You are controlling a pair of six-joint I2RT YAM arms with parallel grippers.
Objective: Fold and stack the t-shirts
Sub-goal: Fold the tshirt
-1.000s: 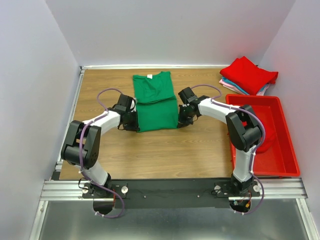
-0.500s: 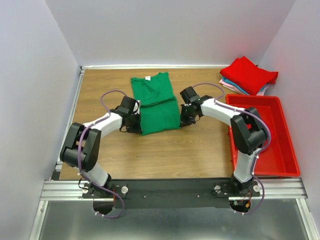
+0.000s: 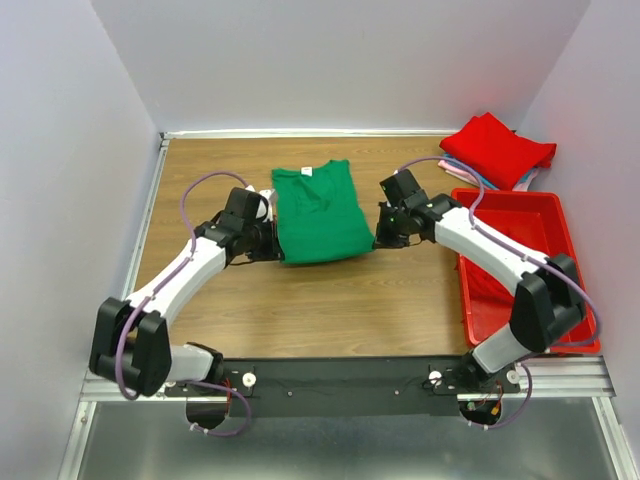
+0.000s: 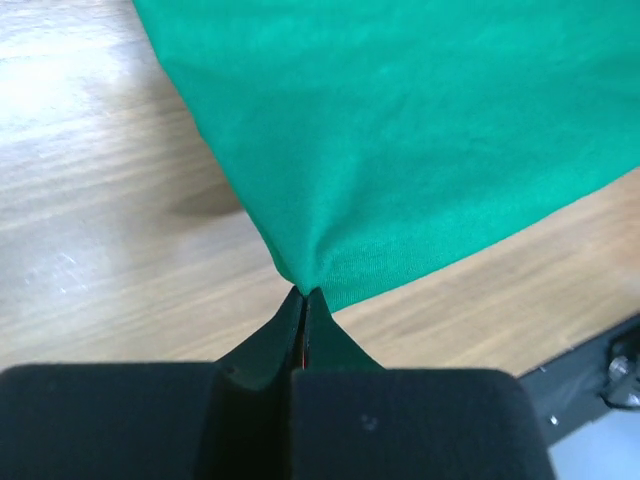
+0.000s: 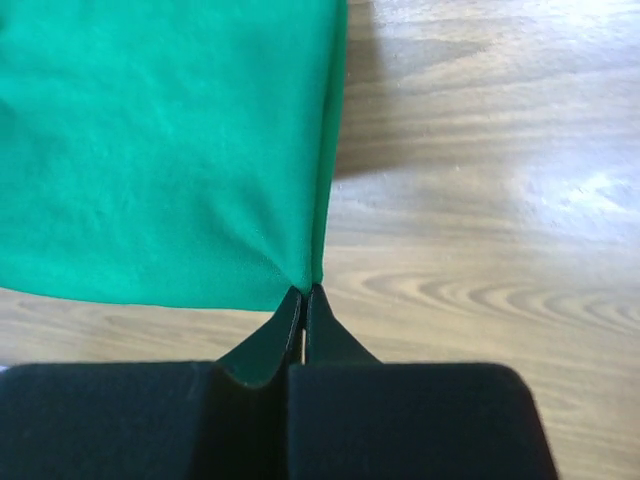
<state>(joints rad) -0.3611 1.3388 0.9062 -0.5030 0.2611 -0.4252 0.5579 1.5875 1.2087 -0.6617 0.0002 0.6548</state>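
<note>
Two shut grips hold the green t-shirt (image 3: 320,208) by its near corners, left gripper (image 3: 268,243) and right gripper (image 3: 383,236). It lies mid-frame, its long way running away from both jaws. Neither arm is nearer. The stack of folded t-shirts (image 3: 497,150) sits upper right.

Green t-shirt (image 3: 320,212) pinched at two corners; folded stack (image 3: 497,150) off to the side.

The bright green t-shirt is folded into a rough rectangle and stretched between the two grippers. The left gripper (image 4: 303,297) nips one near corner and the right gripper (image 5: 305,292) nips the other. The cloth bunches into small creases at each pinch, and the white neck label (image 3: 307,171) lies at the edge farthest from them. Beyond and to the right of the right gripper sits the stack, with a red shirt on top and pink and light blue edges beneath.
</note>
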